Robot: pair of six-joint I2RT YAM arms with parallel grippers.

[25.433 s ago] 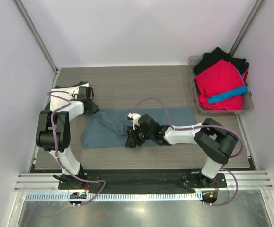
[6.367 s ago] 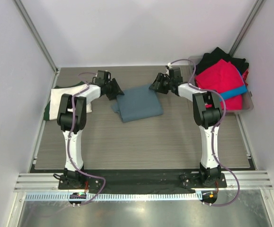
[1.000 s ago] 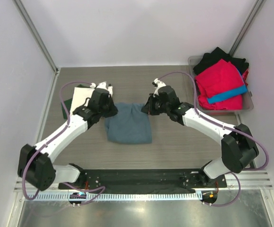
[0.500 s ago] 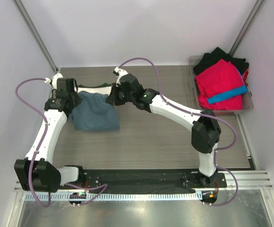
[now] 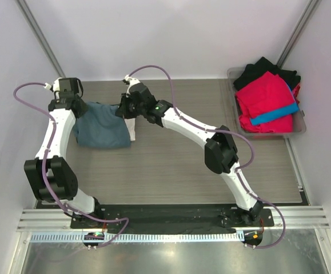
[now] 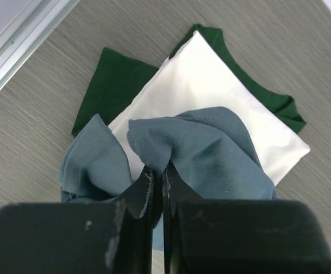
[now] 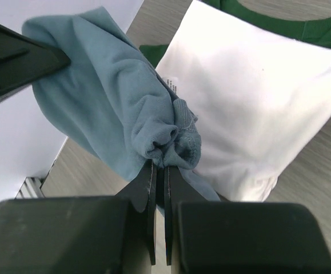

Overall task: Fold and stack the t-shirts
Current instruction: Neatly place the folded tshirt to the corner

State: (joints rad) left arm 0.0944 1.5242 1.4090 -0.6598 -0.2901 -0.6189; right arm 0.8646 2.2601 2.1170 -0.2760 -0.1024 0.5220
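The folded slate blue-grey t-shirt hangs between both arms at the table's back left, over the folded cream-white t-shirt, which lies on the dark green t-shirt. My left gripper is shut on the blue-grey shirt's left corner. The right gripper is shut on its bunched right corner. In the right wrist view the cream-white t-shirt lies just below the held cloth, with the green one showing at its edge.
A grey bin at the back right holds red, black and bright blue shirts. A metal rail runs along the table's left edge, close to the stack. White walls enclose the table.
Both arms have carried the blue-grey t-shirt from the table's middle leftward and back, so that it now hangs over the cream-white and green stack. Both grips have closed.
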